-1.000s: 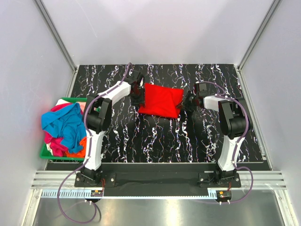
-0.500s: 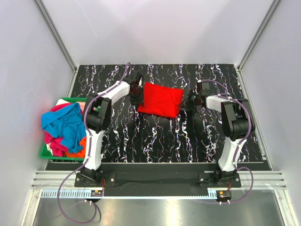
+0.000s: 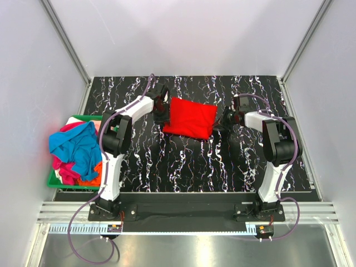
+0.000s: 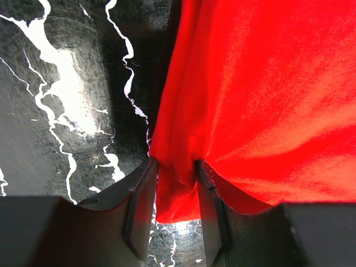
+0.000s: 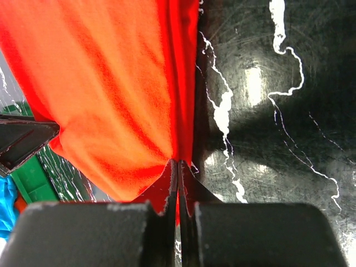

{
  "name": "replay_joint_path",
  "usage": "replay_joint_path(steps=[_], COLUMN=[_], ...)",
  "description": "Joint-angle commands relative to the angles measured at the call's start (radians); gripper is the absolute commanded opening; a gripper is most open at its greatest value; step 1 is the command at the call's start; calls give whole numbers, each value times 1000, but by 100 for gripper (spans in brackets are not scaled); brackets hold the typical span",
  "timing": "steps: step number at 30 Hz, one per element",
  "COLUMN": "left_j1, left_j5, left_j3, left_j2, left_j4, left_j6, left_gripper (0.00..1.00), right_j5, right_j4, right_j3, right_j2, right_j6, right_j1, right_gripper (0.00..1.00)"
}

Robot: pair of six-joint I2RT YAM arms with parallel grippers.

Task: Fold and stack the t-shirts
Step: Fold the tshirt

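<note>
I see the black, white-veined table (image 3: 183, 167) filling most of the overhead view, with both arms reaching out to its far half. Off its left edge sits a green basket (image 3: 84, 117) holding a loose heap of t-shirts (image 3: 75, 150) in blue, pink and orange. The red t-shirt (image 3: 190, 118) lies folded into a slightly tilted rectangle on the far middle of the table, right between my two tools. My left gripper (image 4: 175, 178) is at the shirt's left edge, its jaws partly closed on a thick bunch of red cloth. My right gripper (image 5: 177, 167) is at the opposite, right edge, its jaws pressed nearly together on a thin pinch of the same cloth, which fans out from them.
</note>
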Motion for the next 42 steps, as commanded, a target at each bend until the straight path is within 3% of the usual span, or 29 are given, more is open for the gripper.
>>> replay_joint_path(steps=[1, 3, 4, 8, 21, 38, 42], left_j1=[18, 17, 17, 17, 14, 15, 15], left_j5=[-74, -60, -54, -43, -32, -31, -31], left_j3=[-5, -5, -3, -2, -11, -11, -11], left_j2=[32, 28, 25, 20, 6, 15, 17], left_j4=[-2, -2, -2, -2, -2, -2, -2], left_j6=[35, 32, 32, 24, 21, 16, 15], left_gripper=[38, 38, 38, 38, 38, 38, 38], right_j5=[23, -9, -45, -76, -99, -7, 1], right_j4=[-20, -19, -17, 18, 107, 155, 153], right_j3=[39, 38, 29, -28, -90, -111, -113], right_j2=[-39, -42, -49, -88, -89, -81, -78], right_j6=[-43, -40, -36, 0, 99, 119, 115], right_j1=[-21, -20, -20, -18, 39, 85, 83], right_gripper=[0, 9, 20, 33, 28, 31, 24])
